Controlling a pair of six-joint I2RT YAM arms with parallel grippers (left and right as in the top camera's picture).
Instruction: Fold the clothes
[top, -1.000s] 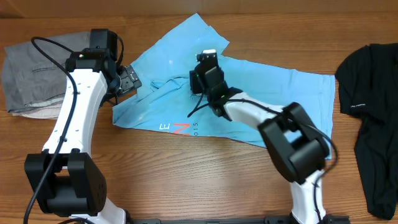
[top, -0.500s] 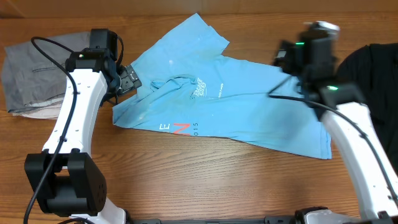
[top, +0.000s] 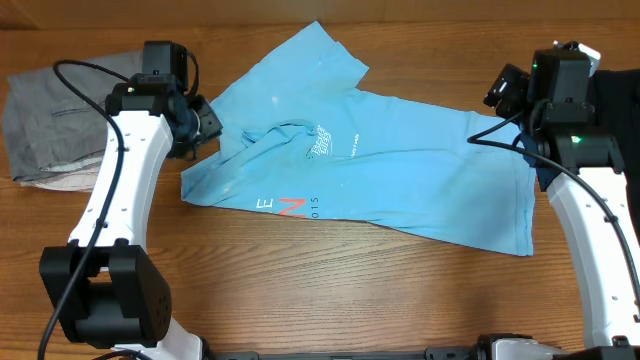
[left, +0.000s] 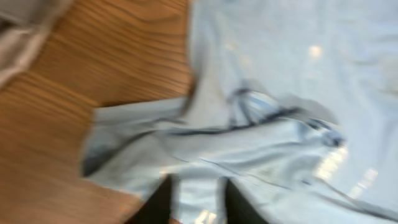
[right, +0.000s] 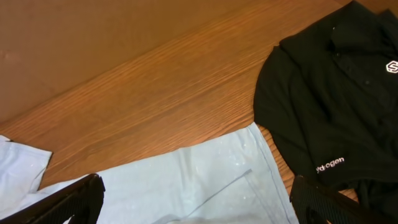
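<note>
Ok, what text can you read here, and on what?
"E N" (white E, coral N): on the light blue T-shirt.
Small characters after the N, and the white chest print: too small to read.
"hydrogen", as best I can tell: on the black garment.
Its hexagon logo: unclear.

On the light blue cotton T-shirt (top: 420, 190) I read a white E (top: 265, 203) and a larger coral N (top: 291, 208); the tiny dark characters beside them are too small for me; its white logo print (top: 319, 145) is illegible; from my right wrist, the black fabric garment (right: 323, 106) carries white lettering (right: 329, 163), apparently "hydrogen", and a white hexagon emblem (right: 390, 66).
</note>
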